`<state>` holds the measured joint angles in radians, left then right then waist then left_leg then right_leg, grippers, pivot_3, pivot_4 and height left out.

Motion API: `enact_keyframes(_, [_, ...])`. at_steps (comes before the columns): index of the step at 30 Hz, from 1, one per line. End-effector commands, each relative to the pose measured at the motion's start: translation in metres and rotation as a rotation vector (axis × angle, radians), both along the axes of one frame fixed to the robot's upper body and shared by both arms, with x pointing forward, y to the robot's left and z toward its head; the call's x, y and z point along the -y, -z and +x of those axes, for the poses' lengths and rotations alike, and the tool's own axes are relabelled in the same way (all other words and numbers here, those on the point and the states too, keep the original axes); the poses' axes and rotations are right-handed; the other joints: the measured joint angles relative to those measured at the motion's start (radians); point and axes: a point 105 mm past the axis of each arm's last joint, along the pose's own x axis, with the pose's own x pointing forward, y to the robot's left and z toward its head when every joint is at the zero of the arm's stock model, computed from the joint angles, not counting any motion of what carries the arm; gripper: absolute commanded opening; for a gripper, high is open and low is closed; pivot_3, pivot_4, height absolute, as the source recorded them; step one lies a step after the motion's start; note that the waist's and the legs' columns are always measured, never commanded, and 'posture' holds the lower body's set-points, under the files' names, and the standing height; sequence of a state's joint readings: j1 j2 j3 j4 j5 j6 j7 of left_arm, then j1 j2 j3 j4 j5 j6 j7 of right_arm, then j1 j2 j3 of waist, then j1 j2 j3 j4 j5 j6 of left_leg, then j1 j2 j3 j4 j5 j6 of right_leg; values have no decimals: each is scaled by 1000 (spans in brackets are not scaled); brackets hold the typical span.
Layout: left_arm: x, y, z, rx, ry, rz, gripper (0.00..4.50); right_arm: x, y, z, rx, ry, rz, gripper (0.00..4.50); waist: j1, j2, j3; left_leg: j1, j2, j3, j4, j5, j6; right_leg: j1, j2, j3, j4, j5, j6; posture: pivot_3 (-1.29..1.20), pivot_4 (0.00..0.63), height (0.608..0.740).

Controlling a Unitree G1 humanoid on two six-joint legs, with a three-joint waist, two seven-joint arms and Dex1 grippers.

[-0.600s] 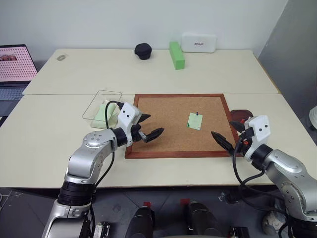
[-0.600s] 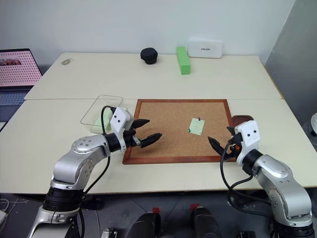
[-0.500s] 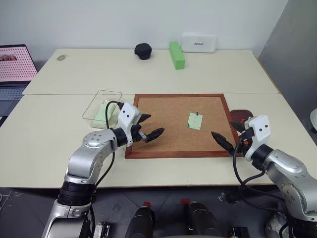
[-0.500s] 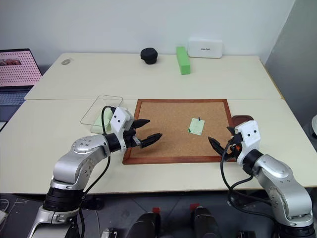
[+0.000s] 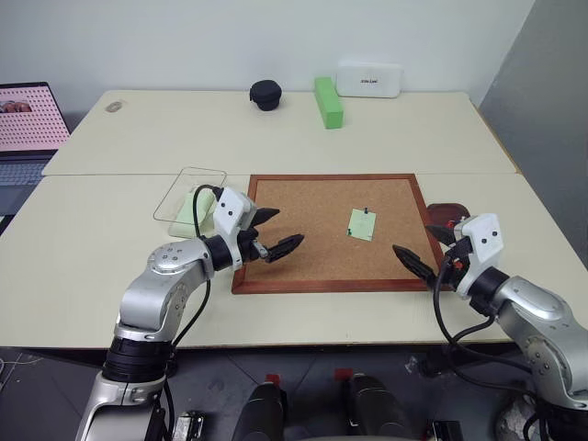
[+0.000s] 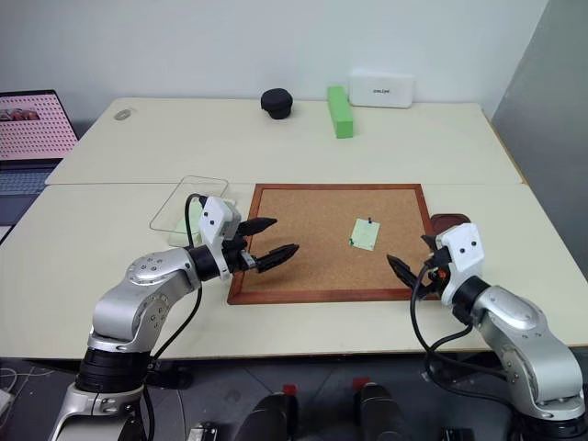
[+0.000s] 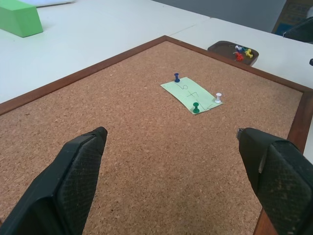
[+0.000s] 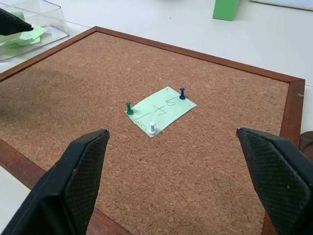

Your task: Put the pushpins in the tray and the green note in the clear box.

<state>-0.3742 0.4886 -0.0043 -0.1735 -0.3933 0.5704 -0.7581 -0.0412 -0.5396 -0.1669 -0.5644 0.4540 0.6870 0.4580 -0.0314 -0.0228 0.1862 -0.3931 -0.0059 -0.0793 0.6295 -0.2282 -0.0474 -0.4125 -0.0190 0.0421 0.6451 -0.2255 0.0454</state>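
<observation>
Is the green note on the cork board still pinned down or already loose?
Pinned. The green note lies flat on the cork board with three pushpins in it: blue, green, white.

The cork board is speckled tan-brown inside a reddish-brown wooden frame, lying on a pale cream counter. Pinned to it is a pale green note with dark handwritten marks, held by a blue pushpin, a green pushpin and a white pushpin. The dark red-brown tray holds red, yellow and blue pins, and a bright green block sits near a black pouch and a white box.
</observation>
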Motion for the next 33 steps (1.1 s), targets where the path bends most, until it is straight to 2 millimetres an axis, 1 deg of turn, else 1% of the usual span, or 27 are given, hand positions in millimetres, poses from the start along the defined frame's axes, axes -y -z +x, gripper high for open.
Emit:
enact_keyframes(1, [-2,-12,0,56,14,7,4500,-1,-11,-2,53,-16,-8,4427,0,0,0,0,0,0,0,0,0,0,0,0,0,0,0,0,150,740])
enact_keyframes(8, [2,-14,2,48,24,-22,4500,0,-11,2,64,-1,-25,4427,0,0,0,0,0,0,0,0,0,0,0,0,0,0,0,0,150,740])
enact_keyframes(10, [9,-14,2,42,57,-41,4153,6,-5,11,45,51,-47,4500,0,0,0,0,0,0,0,0,0,0,0,0,0,0,0,0,150,740])
enact_keyframes(11, [12,-14,2,39,75,-48,4152,7,-4,14,39,63,-41,4500,0,0,0,0,0,0,0,0,0,0,0,0,0,0,0,0,150,740])
enact_keyframes(14, [20,-11,6,35,110,-39,3580,1,-7,20,42,47,-4,4500,0,0,0,0,0,0,1,0,0,0,0,0,0,0,0,0,150,740])
enact_keyframes(15, [22,-10,9,33,120,-37,3321,-2,-7,22,45,35,-3,4500,0,0,0,0,0,0,1,0,0,0,0,0,0,0,0,0,150,740])
enact_keyframes(16, [24,-9,10,31,127,-36,3205,-3,-8,23,46,27,-4,4500,0,0,0,0,0,0,0,0,0,0,0,0,0,0,0,0,150,740])
enact_keyframes(18, [28,-6,16,29,139,-28,2719,-7,-8,27,49,14,-5,4500,-1,0,0,0,0,0,0,0,0,0,0,0,0,0,1,0,150,740])
enact_keyframes(19, [30,-4,19,28,146,-23,2611,-10,-8,30,52,6,-8,4500,-1,0,0,0,0,0,0,0,0,0,0,0,0,0,1,0,150,740])
enact_keyframes(21, [34,-1,25,28,151,-14,2250,-15,-8,37,57,-6,-15,4500,-1,0,0,0,0,0,0,0,0,0,0,0,0,1,1,0,150,740])
enact_keyframes(22, [35,0,28,27,151,-10,1984,-16,-8,40,59,-9,-16,4500,-1,0,0,0,0,0,0,0,0,0,0,0,0,1,1,0,150,740])
enact_keyframes(27, [45,4,35,8,146,-39,1183,-26,-4,60,35,2,15,4500,-1,0,0,0,0,0,0,0,0,0,0,0,0,1,1,0,150,740])
enact_keyframes(28, [46,6,36,7,145,-40,974,-26,-3,65,33,14,21,4500,-1,0,0,0,0,0,0,0,0,0,0,0,1,1,1,0,150,740])
enact_keyframes(29, [47,7,37,7,148,-36,665,-26,-3,71,32,31,29,4500,-1,0,0,0,0,0,0,0,0,0,0,0,1,1,1,0,150,740])
enact_keyframes(31, [49,9,36,4,155,-33,371,-27,-5,80,36,53,42,4500,-1,0,0,0,0,0,0,0,0,0,0,0,1,1,1,0,150,740])
enact_keyframes(32, [49,10,36,3,157,-32,32,-27,-5,82,38,59,44,4500,-1,0,0,0,0,0,0,0,0,0,0,0,1,1,1,0,150,740])
enact_keyframes(33, [50,11,36,1,158,-31,3,-27,-5,85,37,64,42,4500,-1,0,0,0,0,0,0,0,0,0,0,0,1,1,1,0,150,740])
